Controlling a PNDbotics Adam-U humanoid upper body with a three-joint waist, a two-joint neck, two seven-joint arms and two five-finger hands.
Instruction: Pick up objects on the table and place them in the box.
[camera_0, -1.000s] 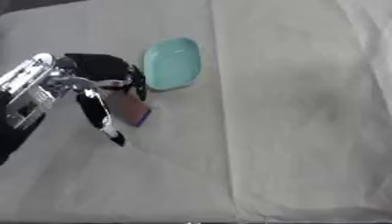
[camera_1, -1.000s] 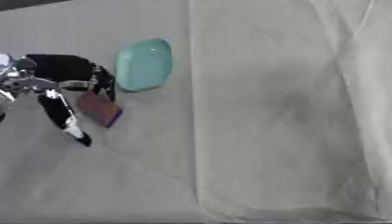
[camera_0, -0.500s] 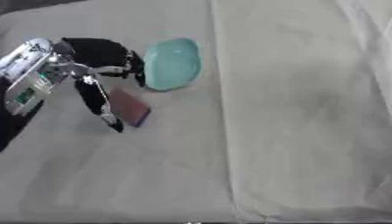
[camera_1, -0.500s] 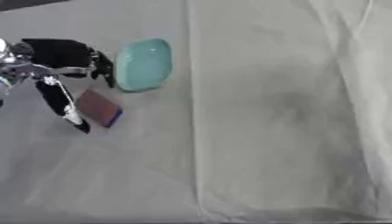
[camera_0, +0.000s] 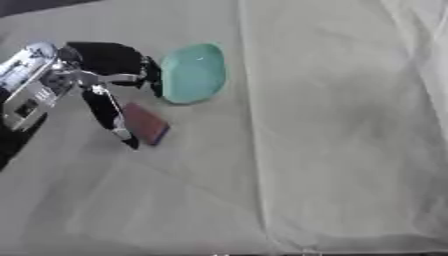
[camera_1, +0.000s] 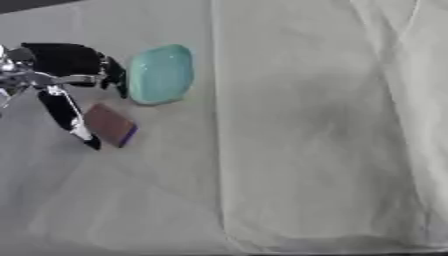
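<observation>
Two objects sat on the table (camera_0: 332, 125), which was covered in a pale grey-white cloth: a teal oval object (camera_0: 192, 72) and a small flat reddish-brown block (camera_0: 144, 123) with a purple edge. Both lay in the left part of the scene, the teal one farther from the robot, the block nearer and slightly to its left, close together but apart.

Left hand (camera_0: 109, 65) came in from the left edge, black palm over the spot just left of the teal object. Shorter fingers curled toward the teal object's left rim; whether they touched it, I couldn't tell. One long black finger (camera_0: 109, 112) with a light tip stretched down alongside the block's left edge, right up against it or just beside it, contact unclear. Fingers were spread apart, not clamped on either object. Both objects looked flat on the cloth, not lifted.

View differences: left eye view showed more of the forearm, including the silver wrist housing (camera_0: 31, 85) at the left edge. Right eye view cut most of that off, only a sliver of silver (camera_1: 10, 75) at the border. Right eye view showed the block's purple edge (camera_1: 129, 135) more clearly on its lower right side. A long cloth crease (camera_1: 214, 125) ran top to bottom, just right of the teal object.

Right hand didn't show in either view. No box visible in either.
</observation>
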